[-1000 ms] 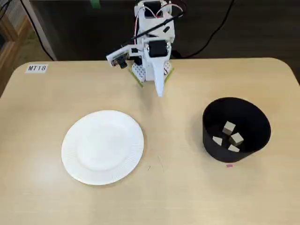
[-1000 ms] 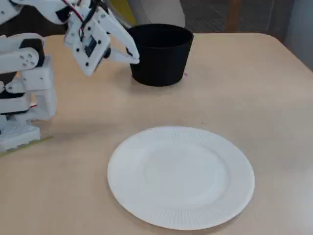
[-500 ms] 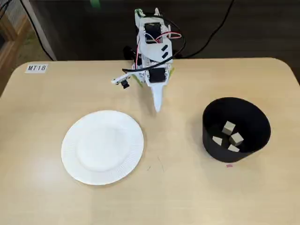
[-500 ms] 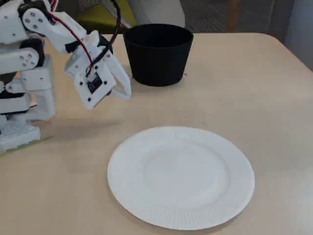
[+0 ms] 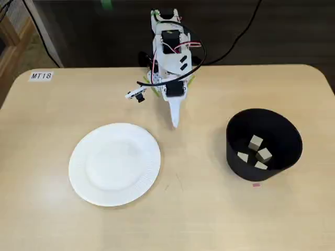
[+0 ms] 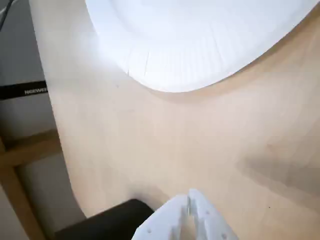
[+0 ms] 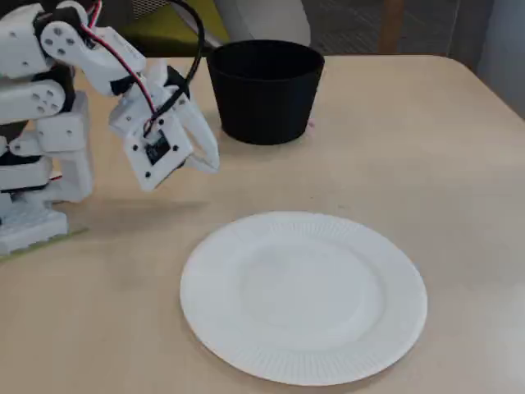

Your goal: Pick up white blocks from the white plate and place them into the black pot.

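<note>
Table label [image 5: 41,76] reads "MT18", at the corner far from the black pot [image 5: 264,144]; wrist view shows "NEEWER" on a black strip [image 6: 22,90]. Light wood table [image 5: 199,209], dark floor behind. Four white blocks [image 5: 256,142] sit inside the pot. White plate [image 5: 114,163] bare, well apart from the pot. Gripper [image 5: 175,124] pressed together, holding nothing, above the table between plate and pot. Since a second ago the arm has reached further out and lower.

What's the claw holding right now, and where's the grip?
Nothing. The claw is shut and empty above the table; the plate is bare and four blocks sit in the pot.
</note>
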`<state>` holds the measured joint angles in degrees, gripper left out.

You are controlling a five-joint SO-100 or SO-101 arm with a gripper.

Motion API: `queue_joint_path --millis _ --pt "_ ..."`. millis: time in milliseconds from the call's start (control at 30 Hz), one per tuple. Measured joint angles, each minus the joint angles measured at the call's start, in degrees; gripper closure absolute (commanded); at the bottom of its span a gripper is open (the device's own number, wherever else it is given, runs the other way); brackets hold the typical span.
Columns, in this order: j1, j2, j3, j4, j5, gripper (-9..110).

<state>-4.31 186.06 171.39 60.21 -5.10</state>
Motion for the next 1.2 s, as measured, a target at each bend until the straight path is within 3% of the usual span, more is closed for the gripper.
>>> queue_joint_path --millis 1200 --pt "0.0 0.0 0.0 0.0 0.0 104"
